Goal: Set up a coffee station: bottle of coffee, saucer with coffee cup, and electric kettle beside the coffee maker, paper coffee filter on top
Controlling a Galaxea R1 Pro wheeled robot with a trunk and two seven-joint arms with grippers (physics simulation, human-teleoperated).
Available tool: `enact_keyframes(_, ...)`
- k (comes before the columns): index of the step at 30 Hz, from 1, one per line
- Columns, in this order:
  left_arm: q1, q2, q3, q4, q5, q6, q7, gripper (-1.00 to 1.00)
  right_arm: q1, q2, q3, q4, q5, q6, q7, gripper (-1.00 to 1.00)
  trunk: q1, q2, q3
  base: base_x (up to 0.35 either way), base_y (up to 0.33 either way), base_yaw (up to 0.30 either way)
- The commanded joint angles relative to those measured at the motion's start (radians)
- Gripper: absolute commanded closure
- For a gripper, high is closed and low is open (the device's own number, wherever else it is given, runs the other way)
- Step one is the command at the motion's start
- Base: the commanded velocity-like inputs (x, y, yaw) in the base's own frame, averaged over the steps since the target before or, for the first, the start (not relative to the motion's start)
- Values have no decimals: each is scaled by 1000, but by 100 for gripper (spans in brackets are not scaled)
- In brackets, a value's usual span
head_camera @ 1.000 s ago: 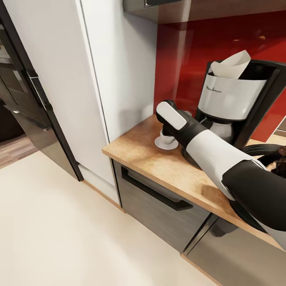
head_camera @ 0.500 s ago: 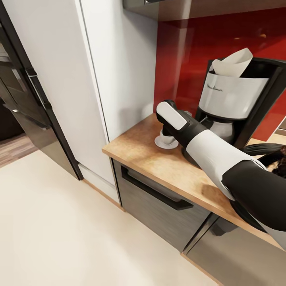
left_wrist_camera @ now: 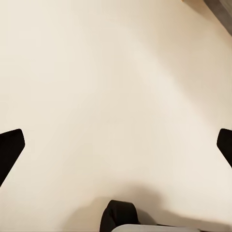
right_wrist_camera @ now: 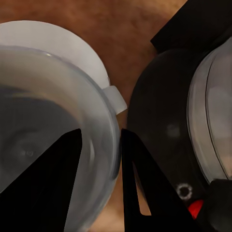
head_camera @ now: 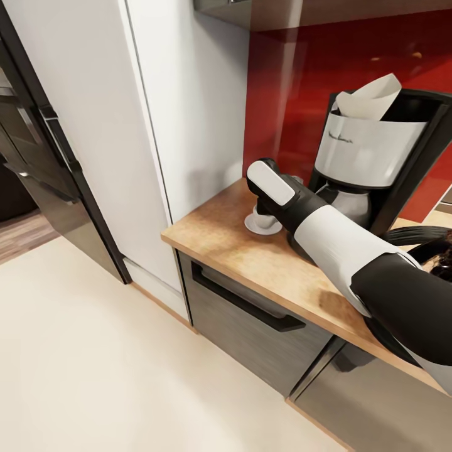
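The right arm [head_camera: 326, 245] hides most of the cup [head_camera: 264, 221] and the 3 o'clock side of the saucer [head_camera: 251, 224]. The coffee maker [head_camera: 370, 163] is cut off at 3 o'clock, its base hidden behind the arm. The left fingers [left_wrist_camera: 9, 151] are cut by both edges.

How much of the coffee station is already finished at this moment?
Done: paper coffee filter sits in the coffee maker on the countertop. In hand: right gripper pinches the coffee cup rim over the saucer. Left: release it; the bottle's placement cannot be judged.
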Motion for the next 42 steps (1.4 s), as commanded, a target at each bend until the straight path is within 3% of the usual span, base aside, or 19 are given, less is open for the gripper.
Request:
enact_keyframes(1, -1, 0, 2, 1, 5, 0, -5, -100, -1, -1, 6, 0, -10, 9, -9, 100, 0, 0, -2, 0, 0, 0)
enact_keyframes(42, -1, 0, 2, 1, 5, 0, -5, -100, 0, -1, 7, -2, -11, 9, -9, 100, 0, 0, -16, 18, 0, 0)
